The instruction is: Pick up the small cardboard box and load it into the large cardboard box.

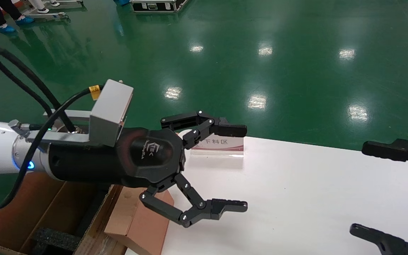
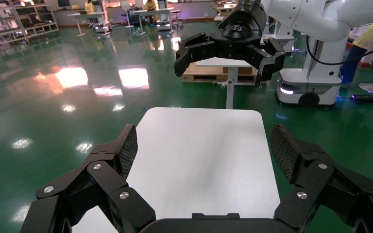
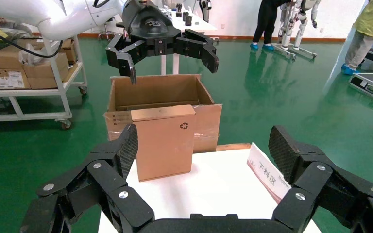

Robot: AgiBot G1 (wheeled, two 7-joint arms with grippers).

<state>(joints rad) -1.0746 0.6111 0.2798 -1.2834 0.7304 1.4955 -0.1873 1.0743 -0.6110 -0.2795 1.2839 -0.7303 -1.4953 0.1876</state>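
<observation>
The small cardboard box [image 3: 162, 141] stands upright at the white table's left edge [image 1: 136, 219], its recycling symbol facing my right wrist camera. Just behind it, off the table, sits the large cardboard box [image 3: 160, 92] with its flaps up; black foam [image 1: 55, 239] shows inside it [image 1: 30, 212]. My left gripper [image 1: 236, 167] hovers above the small box, open and empty, pointing across the table [image 2: 204, 150]. Over the table's right side, my right gripper [image 1: 370, 191] is open and empty too, facing the small box from a distance [image 3: 205, 150].
A white table [image 1: 296, 194] stands on a green floor. A small acrylic sign [image 1: 218, 145] with Chinese characters sits at the table's far edge. A cart with cartons [image 3: 24, 73] and people stand farther off.
</observation>
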